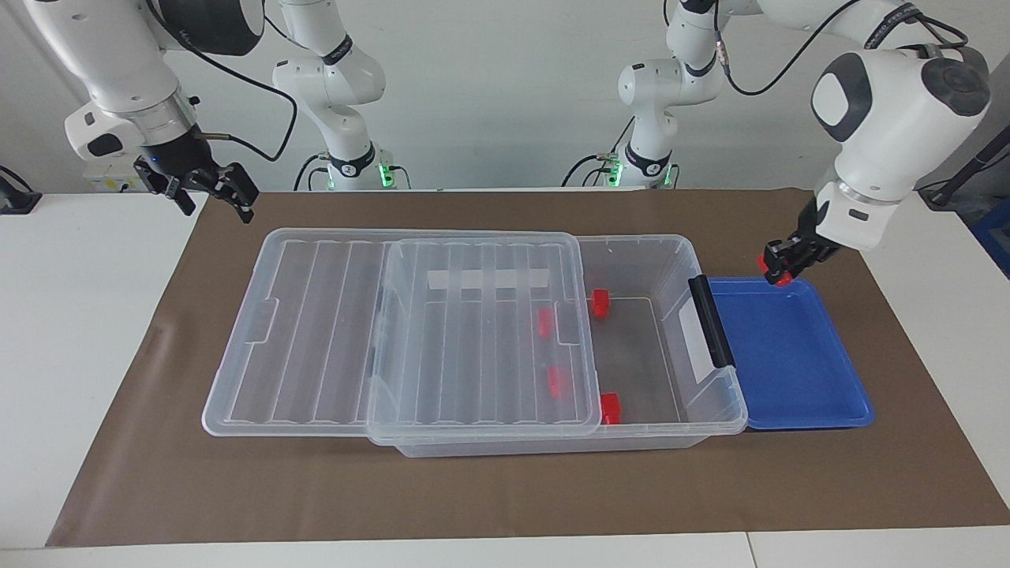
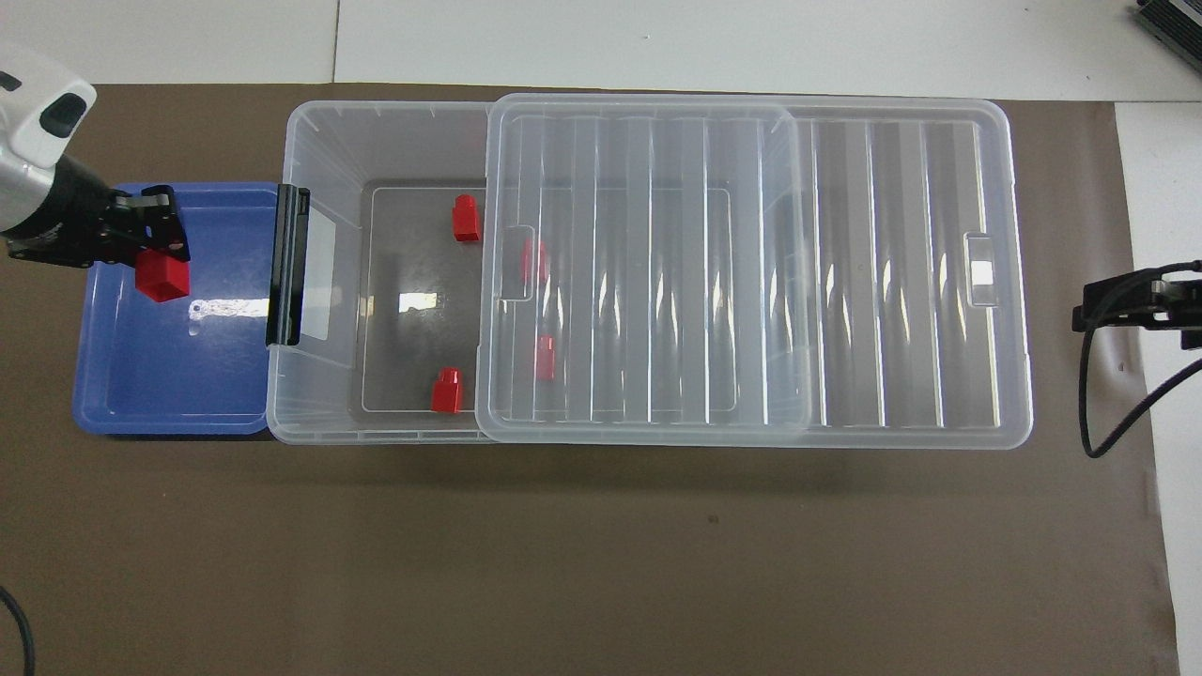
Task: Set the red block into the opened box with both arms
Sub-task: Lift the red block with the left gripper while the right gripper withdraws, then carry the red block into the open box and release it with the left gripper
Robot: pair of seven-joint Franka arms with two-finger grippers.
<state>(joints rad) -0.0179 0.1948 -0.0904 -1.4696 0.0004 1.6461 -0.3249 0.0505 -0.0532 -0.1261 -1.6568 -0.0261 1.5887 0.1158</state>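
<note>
- I see the left tool [image 1: 781, 264] raised over the blue tray [image 1: 797, 371], and its fingers are closed tight on the red block [image 1: 778, 272], which hangs in the air clear of the tray floor.
- In the overhead view this held block [image 2: 161, 279] shows over the tray's bare floor, toward the left arm's end of the desk.
- The box [image 1: 678, 260] lies beside the tray, with its black handle [image 1: 710, 321] at the tray's side.
- The ribbed lid [image 1: 481, 339] is slid toward the right arm's end, so the handle end of the box is uncovered.
- Four other red blocks are in the box: two [image 1: 600, 303] [image 1: 611, 409] in the uncovered part, two [image 1: 544, 322] [image 1: 559, 381] seen through the lid.
- The right tool [image 1: 213, 185] waits in the air at its own end, over the brown mat [image 1: 505, 489], with its fingers spread wide and nothing between them.
</note>
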